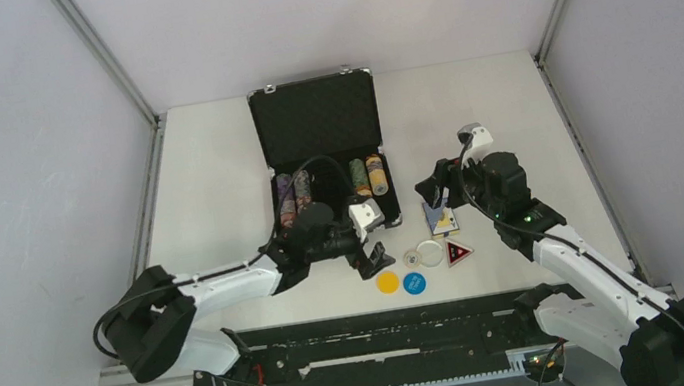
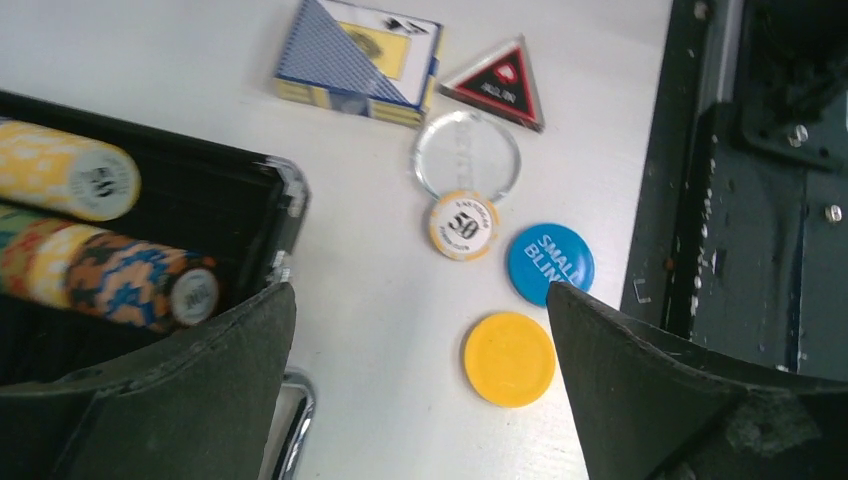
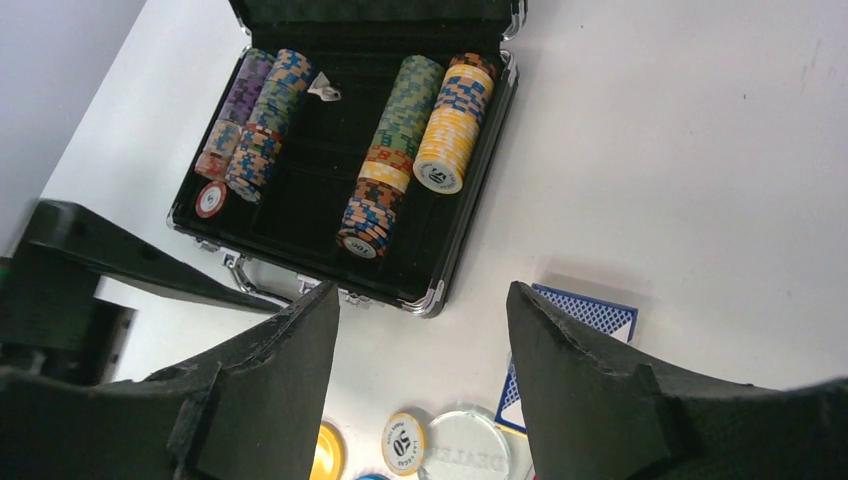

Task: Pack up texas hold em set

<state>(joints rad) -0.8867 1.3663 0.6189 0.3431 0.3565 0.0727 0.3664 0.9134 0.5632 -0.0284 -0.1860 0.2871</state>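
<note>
The black briefcase [image 1: 315, 122] lies open with its lid up, and multicoloured chip stacks [image 3: 390, 150] lie in rows in its tray. My left gripper [image 2: 420, 290] hangs open and empty over the table by the case's near right corner [image 2: 285, 195]. Just ahead of it lie a yellow button [image 2: 509, 358], a blue button [image 2: 550, 263], a loose chip [image 2: 463, 224] and a clear dealer button [image 2: 467, 155]. The card deck [image 1: 440, 217] and the red-black triangle token [image 1: 459, 253] lie further right. My right gripper [image 3: 425, 295] is open above the deck [image 3: 590, 315] and holds nothing.
The case's metal handle [image 2: 295, 420] sticks out toward the arms beside my left finger. A black mounting rail [image 1: 388, 333] runs along the near table edge, close behind the buttons. Grey walls enclose the table on the left, right and back.
</note>
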